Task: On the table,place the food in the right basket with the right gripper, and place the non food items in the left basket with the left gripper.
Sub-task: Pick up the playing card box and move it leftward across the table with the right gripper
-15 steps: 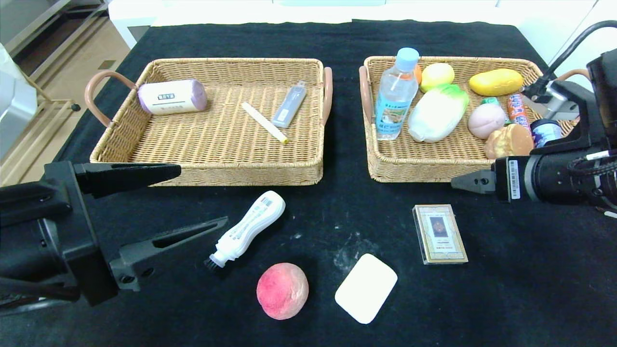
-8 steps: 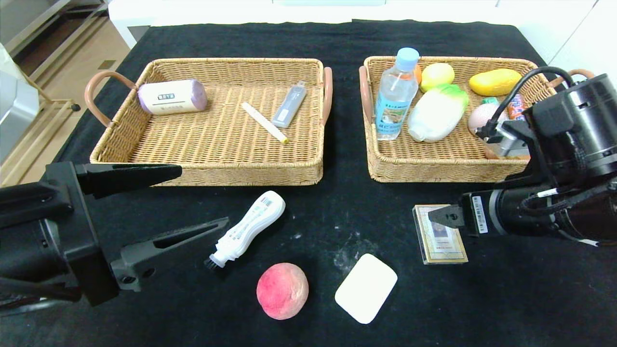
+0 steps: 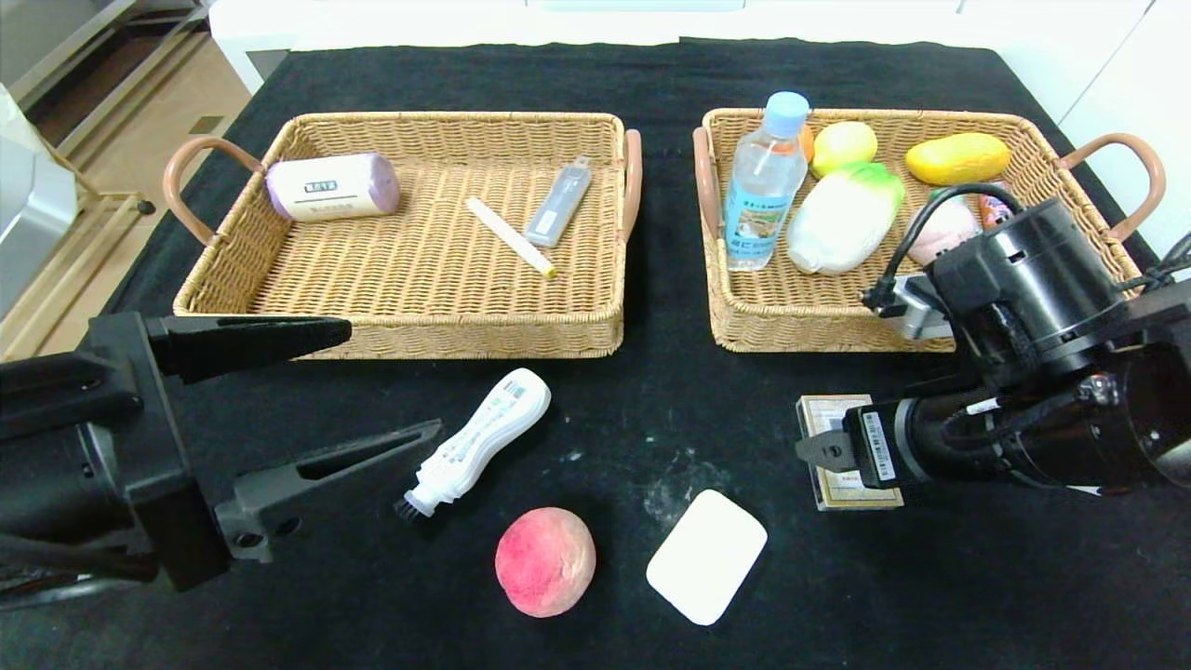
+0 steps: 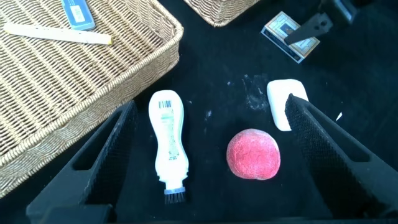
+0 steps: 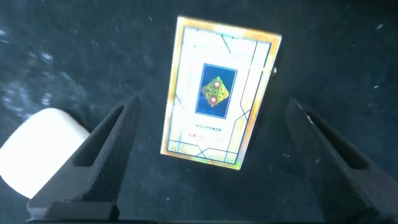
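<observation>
Peach point(image 3: 544, 561): lower centre of the head view, lying on the black table point(image 3: 651, 391), nearest the camera.
Pad point(image 3: 706, 569): white, just right of the peach, apart from it.
Brush bottle point(image 3: 475, 439): white, lying tilted left of centre, black brush end toward the camera, cap end toward the baskets.
Left gripper point(image 3: 372, 381): lower left of the head view, fingers spread wide and holding nothing; in the left wrist view the brush bottle point(image 4: 169, 143) and peach point(image 4: 253, 154) lie between its fingers.
Card box point(image 3: 842, 489): right of centre, flat on the table, partly covered by the right arm.
Right gripper point(image 5: 211, 155): over the card box; in the right wrist view its fingers are apart with the box point(image 5: 221, 93) between them, not touching it, and the pad point(image 5: 40, 149) lies beside.
Left basket point(image 3: 595, 140): upper left, holding a purple-ended roll, a pale stick and a grey cutter.
Right basket point(image 3: 721, 326): upper right, holding the water bottle point(image 3: 765, 181) upright, the pink bun point(image 3: 944, 228) partly hidden behind the arm, and other foods.
</observation>
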Controlling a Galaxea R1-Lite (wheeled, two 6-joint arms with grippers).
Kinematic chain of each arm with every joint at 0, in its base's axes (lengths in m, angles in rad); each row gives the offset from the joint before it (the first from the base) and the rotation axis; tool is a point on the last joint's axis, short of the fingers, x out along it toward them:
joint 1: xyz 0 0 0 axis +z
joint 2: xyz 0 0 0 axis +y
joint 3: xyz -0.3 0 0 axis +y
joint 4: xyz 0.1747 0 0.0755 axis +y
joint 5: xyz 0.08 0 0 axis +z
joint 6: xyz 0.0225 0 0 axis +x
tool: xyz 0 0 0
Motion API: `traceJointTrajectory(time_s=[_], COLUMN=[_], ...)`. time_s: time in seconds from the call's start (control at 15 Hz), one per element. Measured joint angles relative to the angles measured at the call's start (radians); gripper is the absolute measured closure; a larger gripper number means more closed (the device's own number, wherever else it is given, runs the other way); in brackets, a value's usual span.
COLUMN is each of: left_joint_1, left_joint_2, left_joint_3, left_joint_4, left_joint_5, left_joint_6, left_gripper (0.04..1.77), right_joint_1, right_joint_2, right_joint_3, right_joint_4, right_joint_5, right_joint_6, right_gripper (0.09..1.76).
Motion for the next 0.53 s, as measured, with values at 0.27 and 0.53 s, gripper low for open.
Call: traceJointTrajectory(time_s=[0.27,0.53], left_joint_1=[0.0,0.001], left_joint_2=[-0.001,-0.003], left_joint_3=[0.0,0.0], left_joint_4=[0.0,0.0], left_joint_5=[0.0,0.0], left_joint_6=[0.0,0.0], left_gripper=[0.09,0.09], right_joint_1=[0.001,0.004], right_joint_2=[0.03,0.049], right_joint_3=[0.001,0.0], right_joint_4=[0.005,0.007], right_joint_5=[-0.015,-0.022], right_joint_6=[0.007,0.008], right_gripper=[0.15,0.14])
